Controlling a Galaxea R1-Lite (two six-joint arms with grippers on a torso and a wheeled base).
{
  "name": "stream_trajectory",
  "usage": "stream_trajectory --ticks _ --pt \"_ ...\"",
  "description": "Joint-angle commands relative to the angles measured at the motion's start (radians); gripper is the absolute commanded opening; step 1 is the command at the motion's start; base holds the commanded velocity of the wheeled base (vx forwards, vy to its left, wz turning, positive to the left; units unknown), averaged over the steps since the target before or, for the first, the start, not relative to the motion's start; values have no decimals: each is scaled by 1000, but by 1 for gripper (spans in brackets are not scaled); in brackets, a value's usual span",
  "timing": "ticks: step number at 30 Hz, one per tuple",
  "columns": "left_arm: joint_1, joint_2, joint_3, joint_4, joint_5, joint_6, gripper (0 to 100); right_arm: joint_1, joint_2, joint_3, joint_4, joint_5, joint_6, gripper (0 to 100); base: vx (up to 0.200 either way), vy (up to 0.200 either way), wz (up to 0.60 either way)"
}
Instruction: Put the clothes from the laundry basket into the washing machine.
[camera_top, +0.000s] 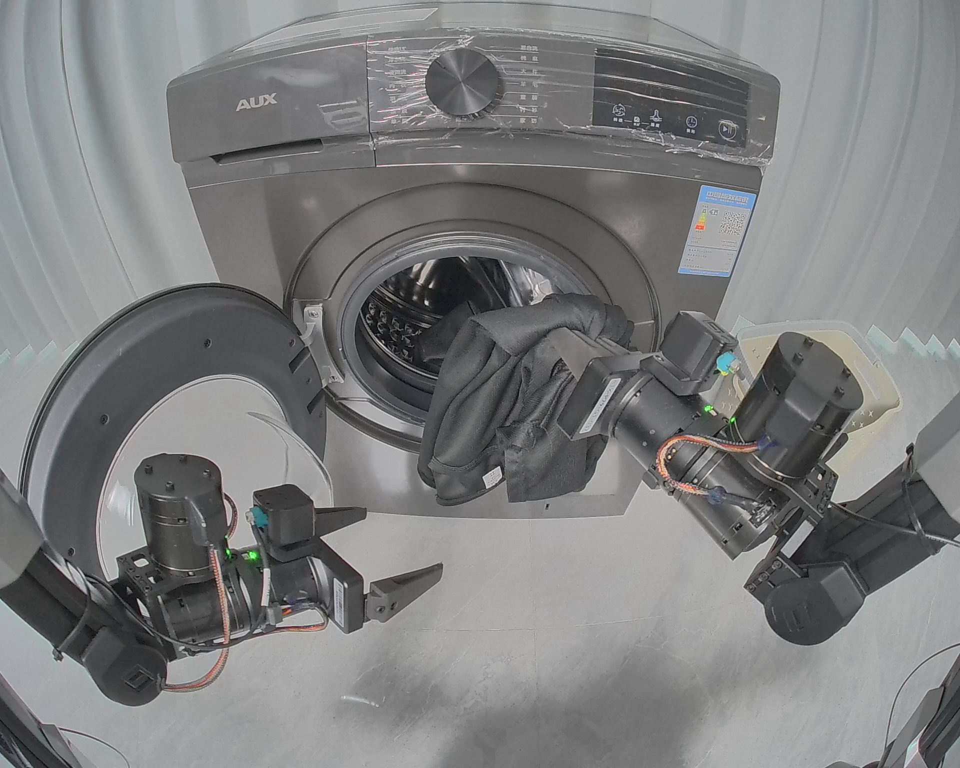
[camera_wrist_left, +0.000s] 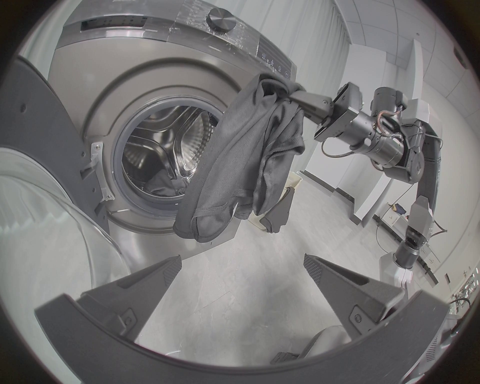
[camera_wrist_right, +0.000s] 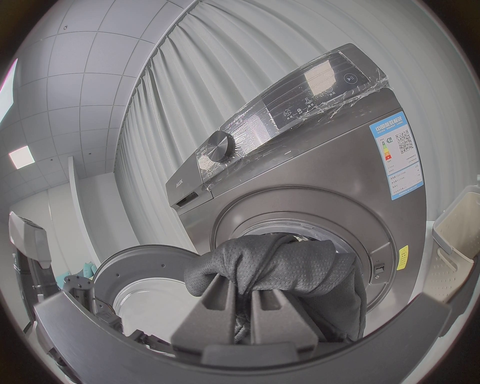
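A dark grey garment (camera_top: 510, 400) hangs in front of the washing machine's round opening (camera_top: 440, 300), its lower part draping below the door rim. My right gripper (camera_top: 565, 350) is shut on the garment's upper edge; its fingers (camera_wrist_right: 215, 310) pinch the dark cloth (camera_wrist_right: 280, 265). The garment (camera_wrist_left: 240, 160) hangs clear of the floor. Another dark piece of clothing (camera_wrist_left: 162, 184) lies inside the drum. My left gripper (camera_top: 385, 555) stands open and empty, low at the left near the swung-open door (camera_top: 150, 400). The cream laundry basket (camera_top: 870, 385) sits at the machine's right side.
The washing machine (camera_top: 300, 200) stands straight ahead, its round door open to the left. Pale curtains hang behind it. Bare grey floor (camera_top: 560, 650) lies in front of the machine between the two arms.
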Motion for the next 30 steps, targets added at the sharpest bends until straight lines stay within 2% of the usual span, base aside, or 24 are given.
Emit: stream_trajectory --ticks 1,6,7,10,12,16,22,26,27,30 --pt "-11 135 -29 -60 15 -5 100 3 0 0 -1 0 0 0 0 0 0" --pt "-11 196 -41 -123 26 -14 100 5 0 0 -1 0 0 0 0 0 0" --pt "-11 258 -48 -193 46 -25 100 5 -2 0 0 0 0 0 0 0 0" --pt "-11 308 -51 -244 54 -26 100 3 0 1 0 0 0 0 0 0 0" --pt "-9 339 -55 -259 62 -26 100 5 0 1 0 0 0 0 0 0 0" --pt "-4 390 -98 -278 111 -26 100 7 0 3 -1 0 0 0 0 0 0" --pt "-4 439 -156 -313 146 -38 100 7 0 6 -1 0 0 0 0 0 0" --pt "-4 462 -181 -321 177 -37 100 7 0 12 -1 0 0 0 0 0 0" --pt "-6 477 -192 -322 201 -37 100 7 -2 15 -1 0 0 0 0 0 0" --pt "-4 492 -209 -328 215 -37 100 8 -2 15 -1 0 0 0 0 0 0"
